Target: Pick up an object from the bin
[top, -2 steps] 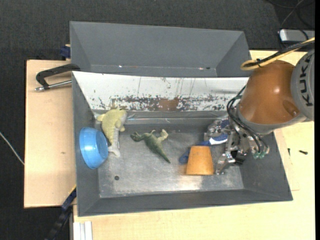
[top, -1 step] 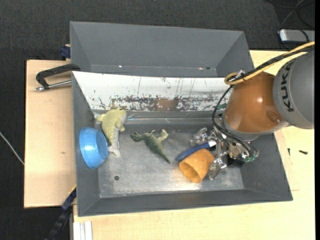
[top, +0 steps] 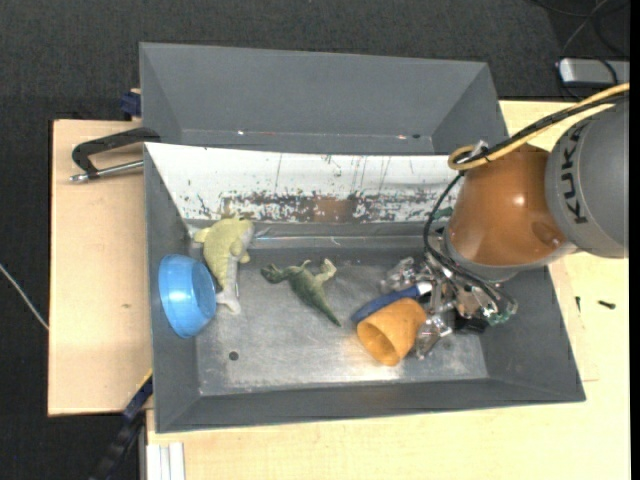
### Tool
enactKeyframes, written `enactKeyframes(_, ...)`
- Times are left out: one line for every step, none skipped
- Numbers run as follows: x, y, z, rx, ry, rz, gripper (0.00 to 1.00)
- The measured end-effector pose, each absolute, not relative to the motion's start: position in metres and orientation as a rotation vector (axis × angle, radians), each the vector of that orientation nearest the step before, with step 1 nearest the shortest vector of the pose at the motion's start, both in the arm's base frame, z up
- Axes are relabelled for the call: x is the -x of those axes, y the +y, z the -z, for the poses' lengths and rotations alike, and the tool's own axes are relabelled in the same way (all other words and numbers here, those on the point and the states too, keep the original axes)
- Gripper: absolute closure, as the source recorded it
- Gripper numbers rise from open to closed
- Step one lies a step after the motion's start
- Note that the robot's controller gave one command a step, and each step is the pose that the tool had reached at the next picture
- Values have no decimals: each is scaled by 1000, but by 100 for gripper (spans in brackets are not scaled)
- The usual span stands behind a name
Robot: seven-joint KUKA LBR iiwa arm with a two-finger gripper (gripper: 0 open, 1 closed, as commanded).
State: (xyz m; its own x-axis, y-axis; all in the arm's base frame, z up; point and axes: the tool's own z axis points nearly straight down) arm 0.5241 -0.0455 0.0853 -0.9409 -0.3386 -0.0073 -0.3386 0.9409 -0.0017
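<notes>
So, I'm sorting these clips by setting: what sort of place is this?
Likely a robot grasping test rig in a lab: a grey metal bin of loose toys, such as a green dinosaur and an orange cup, with a KUKA arm reaching in.

Counting in the bin (top: 300,360): four things showing plainly.
I'm seeing two dinosaurs, a pale dinosaur (top: 226,248) and a green dinosaur (top: 308,283), one blue bowl (top: 185,295) and one orange cup (top: 390,330); a blue bit (top: 393,292) behind the cup is lying too hidden to name.
</notes>
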Motion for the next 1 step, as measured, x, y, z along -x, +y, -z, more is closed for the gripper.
enactKeyframes(-518,-44,-279,534,3080,5,100)
